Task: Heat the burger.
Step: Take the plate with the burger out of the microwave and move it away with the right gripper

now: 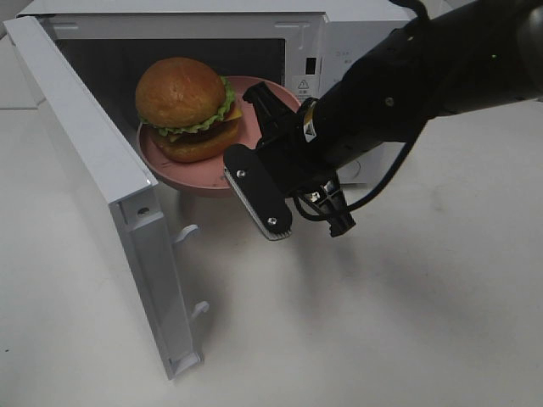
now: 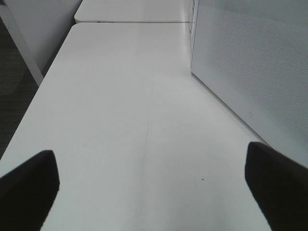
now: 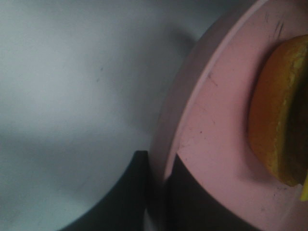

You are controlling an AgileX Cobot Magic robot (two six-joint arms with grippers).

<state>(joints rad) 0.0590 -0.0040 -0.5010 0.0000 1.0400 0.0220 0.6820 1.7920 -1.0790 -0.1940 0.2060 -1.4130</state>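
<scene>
The burger (image 1: 182, 97), with a golden-brown bun and green lettuce, sits on a round pink plate (image 1: 182, 176) held at the open front of the white microwave (image 1: 339, 51). My right gripper (image 1: 242, 165) is shut on the plate's near-right rim. In the right wrist view the rim of the plate (image 3: 216, 134) runs between the two dark fingers of the right gripper (image 3: 161, 192), and the burger's bottom bun (image 3: 281, 110) shows beyond it. My left gripper (image 2: 154, 192) is open over bare table and holds nothing.
The microwave door (image 1: 93, 178) stands swung out toward the front left, with its latch hooks showing. A pale perforated wall of the microwave (image 2: 250, 62) rises beside the left gripper. White table (image 1: 407, 322) spreads in front and to the right.
</scene>
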